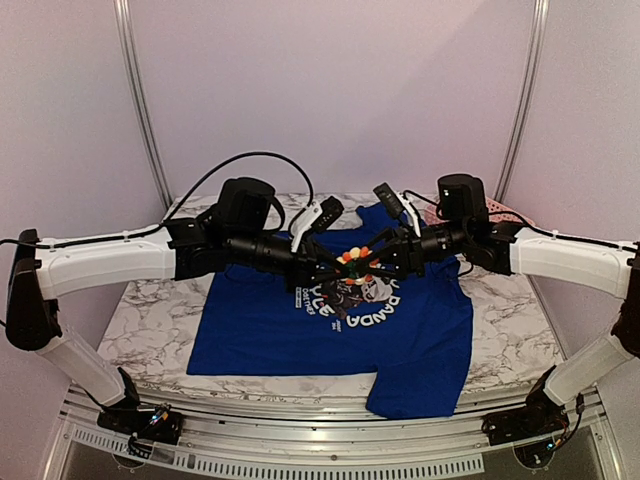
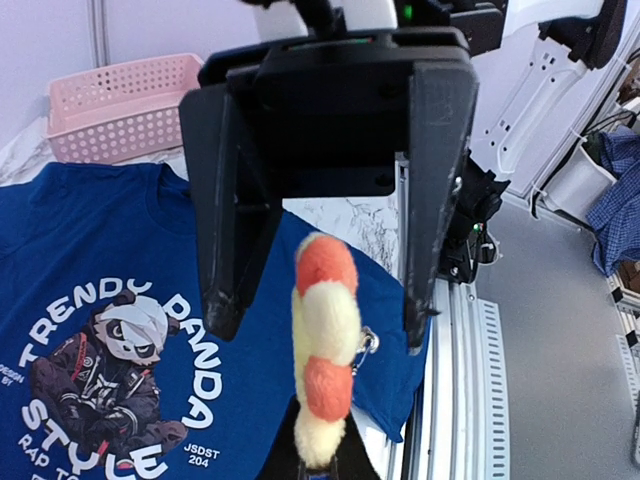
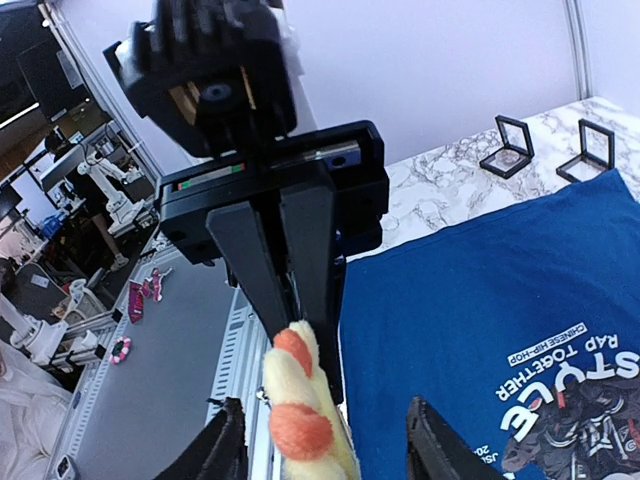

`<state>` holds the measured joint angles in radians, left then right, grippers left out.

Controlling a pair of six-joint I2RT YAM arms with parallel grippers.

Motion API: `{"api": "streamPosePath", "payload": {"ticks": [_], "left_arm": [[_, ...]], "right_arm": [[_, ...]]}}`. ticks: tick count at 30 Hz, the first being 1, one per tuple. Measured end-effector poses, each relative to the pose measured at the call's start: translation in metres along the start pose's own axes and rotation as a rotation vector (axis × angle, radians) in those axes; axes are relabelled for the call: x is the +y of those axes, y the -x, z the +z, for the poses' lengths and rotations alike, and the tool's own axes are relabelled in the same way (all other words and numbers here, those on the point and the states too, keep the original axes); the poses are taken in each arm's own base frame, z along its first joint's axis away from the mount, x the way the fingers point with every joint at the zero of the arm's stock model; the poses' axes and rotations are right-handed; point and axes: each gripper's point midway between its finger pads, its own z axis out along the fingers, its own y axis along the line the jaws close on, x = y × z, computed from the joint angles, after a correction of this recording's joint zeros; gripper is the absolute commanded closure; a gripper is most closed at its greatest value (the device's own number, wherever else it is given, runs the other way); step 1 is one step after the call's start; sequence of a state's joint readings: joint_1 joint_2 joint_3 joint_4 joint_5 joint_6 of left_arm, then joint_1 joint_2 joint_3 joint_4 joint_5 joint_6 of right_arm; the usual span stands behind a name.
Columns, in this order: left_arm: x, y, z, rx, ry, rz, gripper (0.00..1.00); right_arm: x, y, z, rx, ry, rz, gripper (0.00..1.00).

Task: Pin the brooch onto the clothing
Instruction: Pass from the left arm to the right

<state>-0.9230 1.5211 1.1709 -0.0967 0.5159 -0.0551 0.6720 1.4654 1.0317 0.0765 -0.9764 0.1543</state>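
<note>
Left gripper tight on brooch, right gripper wide around it, above shirt; pink basket behind

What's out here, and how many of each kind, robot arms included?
Blue T-shirt: 1
Flower brooch: 1
Pink basket: 1
Small black square boxes: 2
Robot arms: 2
Total: 7

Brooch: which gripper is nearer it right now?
Left. The left gripper has its jaws shut on the brooch; the right gripper's open jaws flank it with gaps.
</note>
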Motion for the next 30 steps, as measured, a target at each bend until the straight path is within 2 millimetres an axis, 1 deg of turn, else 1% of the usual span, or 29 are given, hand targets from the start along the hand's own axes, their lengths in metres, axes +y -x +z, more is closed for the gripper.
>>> {"api": "streamPosePath", "payload": {"ticks": [2, 5, 8, 12, 13, 15, 16, 20, 22, 26, 28, 30], "left_arm": [[-0.002, 0.001, 0.000, 0.005, -0.012, -0.009, 1.00], [-0.004, 0.004, -0.001, 0.013, -0.021, -0.027, 1.00], [-0.006, 0.007, -0.002, 0.012, -0.028, -0.034, 1.00], [-0.007, 0.005, -0.002, 0.017, -0.032, -0.045, 1.00], [-0.007, 0.005, -0.002, 0.017, -0.033, -0.045, 1.00], [-0.007, 0.005, -0.002, 0.017, -0.035, -0.045, 1.00], [-0.007, 0.005, -0.002, 0.017, -0.037, -0.045, 1.00], [-0.008, 0.005, -0.002, 0.018, -0.039, -0.045, 1.00], [-0.008, 0.005, -0.002, 0.018, -0.042, -0.045, 1.00], [-0.009, 0.005, -0.002, 0.018, -0.048, -0.045, 1.00], [-0.009, 0.005, -0.002, 0.018, -0.048, -0.045, 1.00], [-0.009, 0.005, -0.002, 0.018, -0.048, -0.045, 1.00]], "right_arm": [[0.007, 0.006, -0.005, -0.010, -0.003, -0.030, 0.42], [0.014, 0.011, -0.009, -0.018, -0.005, -0.062, 0.43], [0.016, 0.011, -0.010, -0.016, -0.004, -0.067, 0.43], [0.015, 0.008, -0.010, -0.007, -0.004, -0.056, 0.43], [0.015, 0.008, -0.010, -0.007, -0.004, -0.056, 0.46], [0.015, 0.008, -0.010, -0.007, -0.004, -0.059, 0.55], [0.015, 0.008, -0.010, -0.007, -0.005, -0.064, 0.57], [0.014, 0.009, -0.009, -0.011, -0.002, -0.057, 0.59], [0.012, 0.008, -0.008, -0.012, 0.001, -0.049, 0.63], [0.007, 0.006, -0.004, -0.015, 0.008, -0.031, 0.66], [0.006, 0.005, -0.003, -0.015, 0.016, -0.024, 0.70], [0.007, 0.005, -0.002, -0.017, 0.027, -0.025, 0.71]]}}
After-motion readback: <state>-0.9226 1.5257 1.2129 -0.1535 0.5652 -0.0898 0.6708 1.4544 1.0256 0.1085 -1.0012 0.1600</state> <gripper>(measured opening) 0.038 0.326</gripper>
